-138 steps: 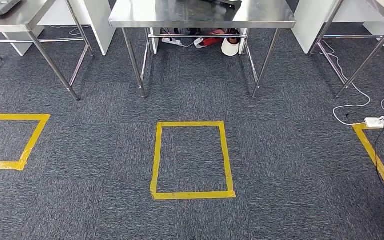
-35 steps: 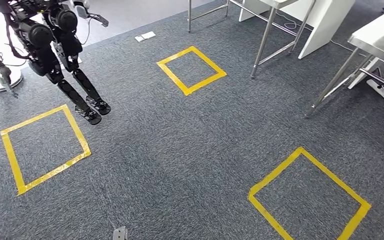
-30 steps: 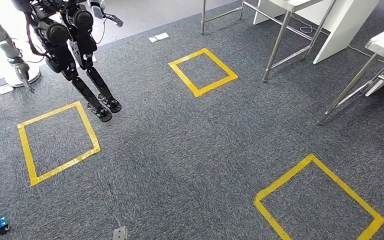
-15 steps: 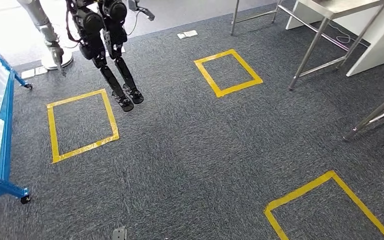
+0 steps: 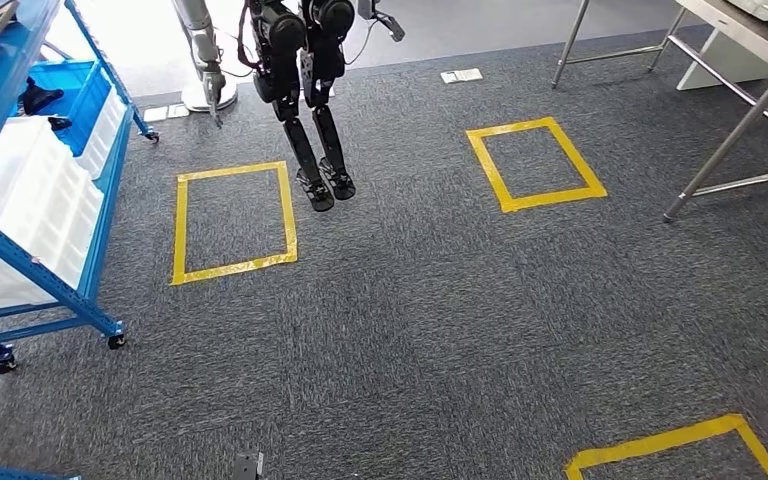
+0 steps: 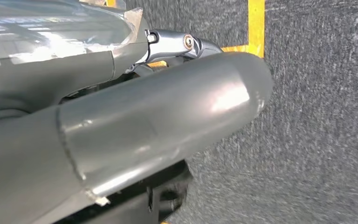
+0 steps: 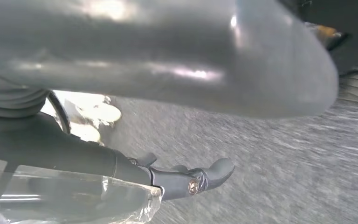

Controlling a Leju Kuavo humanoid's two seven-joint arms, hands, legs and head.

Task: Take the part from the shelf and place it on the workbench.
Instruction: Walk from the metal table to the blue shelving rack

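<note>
None of the job is done yet, we think. Our left hand and right hand hang over the carpet, and they are open. The part must be somewhere on the blue shelf; the steel workbench waits far across the floor.
</note>
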